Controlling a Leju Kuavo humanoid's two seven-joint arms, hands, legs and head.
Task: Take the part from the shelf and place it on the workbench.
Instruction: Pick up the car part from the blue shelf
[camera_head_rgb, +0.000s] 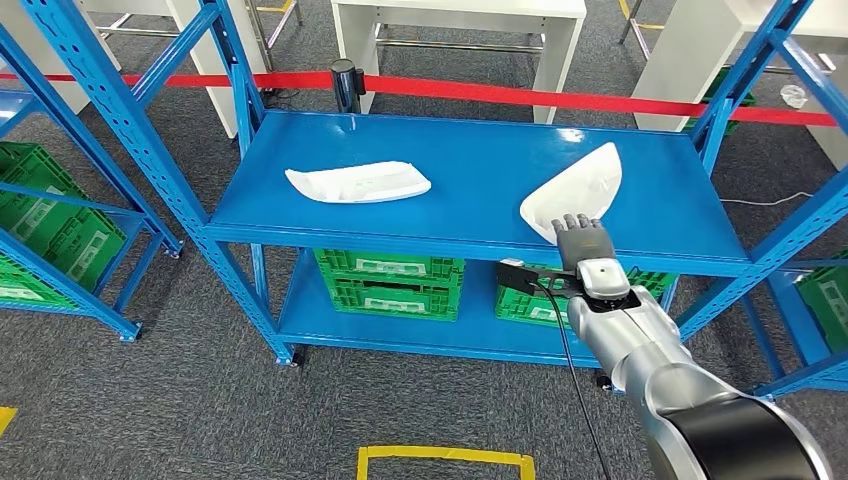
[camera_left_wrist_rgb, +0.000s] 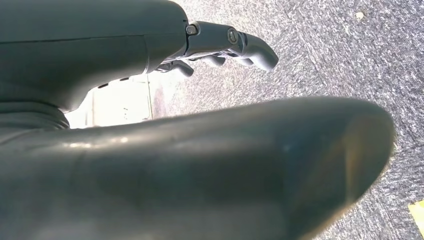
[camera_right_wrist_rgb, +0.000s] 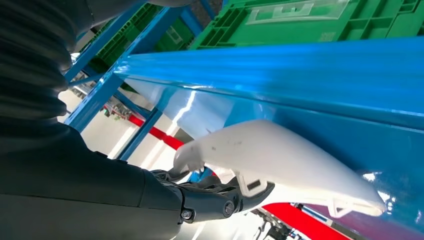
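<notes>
Two white moulded parts lie on the top deck of the blue shelf (camera_head_rgb: 470, 150): one at the left (camera_head_rgb: 358, 182), one at the right (camera_head_rgb: 575, 190). My right hand (camera_head_rgb: 583, 243) reaches over the shelf's front edge to the near end of the right part. In the right wrist view its dark fingers (camera_right_wrist_rgb: 215, 202) lie against that end of the part (camera_right_wrist_rgb: 280, 155), which still rests on the blue deck (camera_right_wrist_rgb: 310, 70); no closed grip shows. My left hand (camera_left_wrist_rgb: 125, 50) hangs over grey carpet, fingers (camera_left_wrist_rgb: 235, 42) stretched out, holding nothing.
Green crates (camera_head_rgb: 390, 282) stand on the lower deck. Another blue rack with green crates (camera_head_rgb: 50, 220) is at the left, and a blue upright (camera_head_rgb: 790, 230) at the right. Red barrier tape (camera_head_rgb: 560, 95) and white tables lie behind. A yellow floor marking (camera_head_rgb: 445, 460) is near my feet.
</notes>
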